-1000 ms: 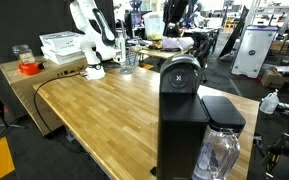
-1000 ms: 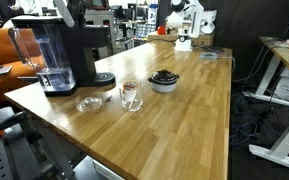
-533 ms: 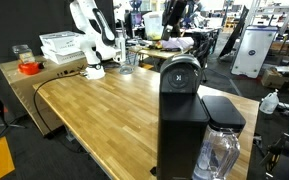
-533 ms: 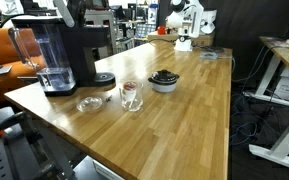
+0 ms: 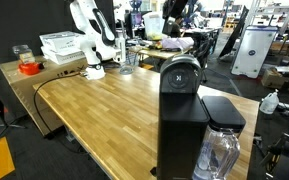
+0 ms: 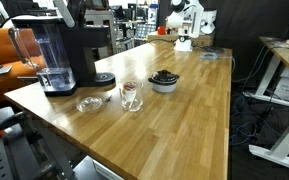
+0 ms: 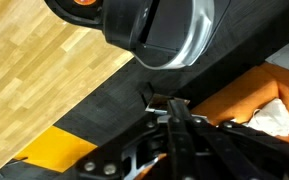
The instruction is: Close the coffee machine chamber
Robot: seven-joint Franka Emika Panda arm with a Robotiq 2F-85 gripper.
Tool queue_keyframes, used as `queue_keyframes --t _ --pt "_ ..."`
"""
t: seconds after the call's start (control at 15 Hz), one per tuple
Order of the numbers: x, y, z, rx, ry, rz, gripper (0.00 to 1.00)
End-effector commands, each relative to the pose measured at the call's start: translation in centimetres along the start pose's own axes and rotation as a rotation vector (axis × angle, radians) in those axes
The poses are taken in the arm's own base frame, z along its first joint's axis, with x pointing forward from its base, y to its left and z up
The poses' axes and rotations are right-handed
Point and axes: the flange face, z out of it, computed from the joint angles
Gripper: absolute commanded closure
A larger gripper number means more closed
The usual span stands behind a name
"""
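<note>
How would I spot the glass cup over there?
Find the long wooden table with the black coffee machine at one end. Near the machine, the glass cup stands between a flat clear dish and a grey bowl; it alone is tall and see-through.

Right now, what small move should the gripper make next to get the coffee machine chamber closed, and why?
Probably ease the gripper toward the chamber: in the wrist view it is apart from the silver-ringed head, so contact comes before any push down.
</note>
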Motion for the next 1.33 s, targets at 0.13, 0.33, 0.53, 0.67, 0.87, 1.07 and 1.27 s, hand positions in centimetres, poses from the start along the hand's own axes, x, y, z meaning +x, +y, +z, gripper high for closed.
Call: queue_keyframes --t 0.13,0.33,0.53,0.67,0.87,1.07,1.27 --pt "-0.4 -2.4 0.5 0.067 -0.025 -0.025 1.0" --pt "-1.6 -2.5 2.6 0.122 -0.062 0.004 1.0" --pt "-2.7 -2.5 4.9 0.172 -0.099 0.031 1.0" --pt "-3.2 -2.8 5.9 0.204 -0.12 0.038 1.0" --pt "-3.3 -3.3 6.5 0.231 -0.136 0.038 1.0" --pt "-3.4 -3.5 6.7 0.247 -0.149 0.038 1.0" --pt "-3.5 -3.2 6.9 0.251 -0.154 0.041 1.0"
